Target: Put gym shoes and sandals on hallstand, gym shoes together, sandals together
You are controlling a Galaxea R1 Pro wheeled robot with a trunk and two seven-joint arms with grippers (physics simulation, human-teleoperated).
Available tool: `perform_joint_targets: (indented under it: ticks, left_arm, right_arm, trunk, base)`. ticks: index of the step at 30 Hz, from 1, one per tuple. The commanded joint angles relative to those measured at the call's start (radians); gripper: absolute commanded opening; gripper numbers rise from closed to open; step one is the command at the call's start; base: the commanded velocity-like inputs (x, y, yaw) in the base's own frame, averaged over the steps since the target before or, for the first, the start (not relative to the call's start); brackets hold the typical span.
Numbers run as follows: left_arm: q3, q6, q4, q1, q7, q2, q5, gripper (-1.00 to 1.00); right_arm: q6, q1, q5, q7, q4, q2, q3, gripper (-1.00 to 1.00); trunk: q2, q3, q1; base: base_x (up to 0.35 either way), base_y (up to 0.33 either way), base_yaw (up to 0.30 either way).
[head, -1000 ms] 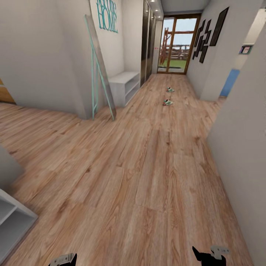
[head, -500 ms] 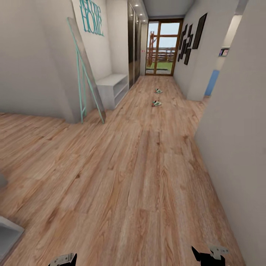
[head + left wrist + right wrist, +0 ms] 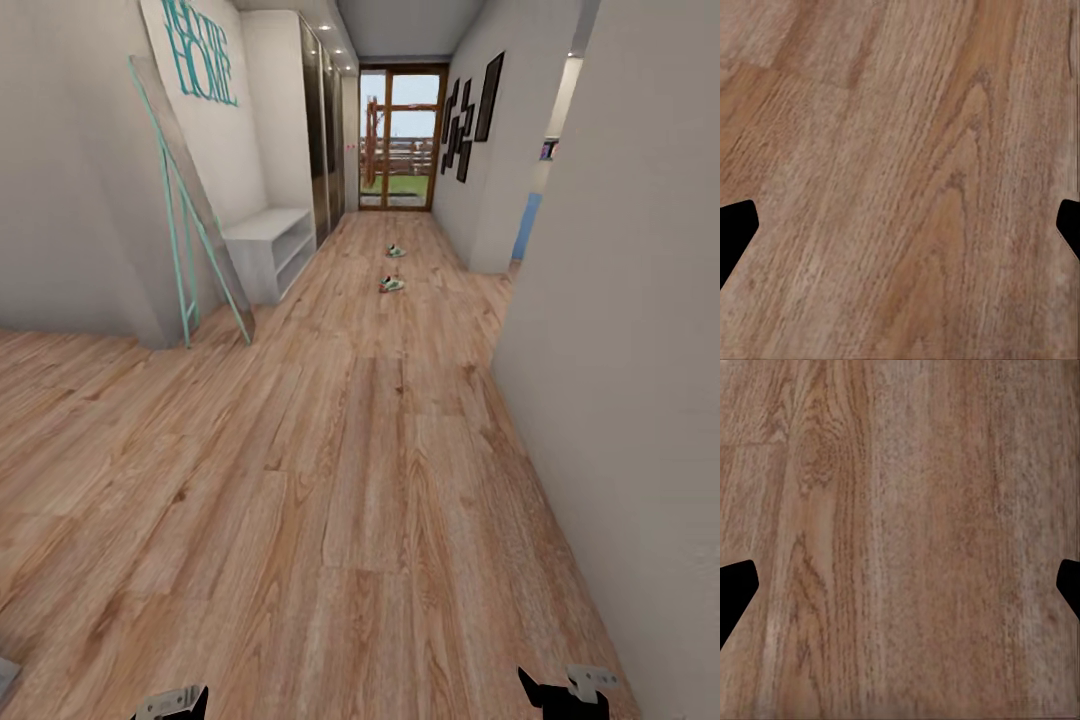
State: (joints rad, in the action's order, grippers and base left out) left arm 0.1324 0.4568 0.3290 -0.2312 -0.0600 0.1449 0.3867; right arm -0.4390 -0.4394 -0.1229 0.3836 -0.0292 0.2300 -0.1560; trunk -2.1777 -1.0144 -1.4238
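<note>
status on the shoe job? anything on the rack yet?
Done: nothing. The hallstand top looks bare, and both gym shoes lie far down the corridor floor, apart from each other. In hand: nothing; the left tool and right tool are open over bare planks. Left: all four pickups and placements. No sandals are visible from here.
</note>
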Motion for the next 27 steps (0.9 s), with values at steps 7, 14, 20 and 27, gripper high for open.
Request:
perform_joint_targets:
  ticks: [7,14,20,27]
  left_arm:
    - [0.005,0.003,-0.001,0.0,-0.004,0.001,0.011,1.0]
    - [0.005,0.003,-0.001,0.0,-0.004,0.001,0.011,1.0]
    - [0.005,0.004,-0.001,0.0,-0.004,0.001,0.011,1.0]
    - [0.005,0.004,-0.001,0.0,-0.004,0.001,0.011,1.0]
  right_arm:
    - [-0.001,-0.001,-0.011,0.011,0.002,0.0,-0.004,1.0]
    - [-0.001,-0.001,-0.011,0.011,0.002,-0.001,-0.004,1.0]
    - [-0.002,-0.001,-0.011,0.012,0.002,-0.001,-0.004,1.0]
    - [-0.003,-0.001,-0.011,0.012,0.002,-0.001,-0.004,1.0]
  trunk:
    - [0.0,0.009,0.0]
    - [0.0,0.02,0.0]
    - [0.0,0.029,0.0]
    - [0.0,0.04,0.0]
  base:
    - [0.0,0.0,-0.16]
    - [0.0,0.0,-0.078]
    - [0.0,0.0,-0.015]
    - [0.0,0.0,-0.003]
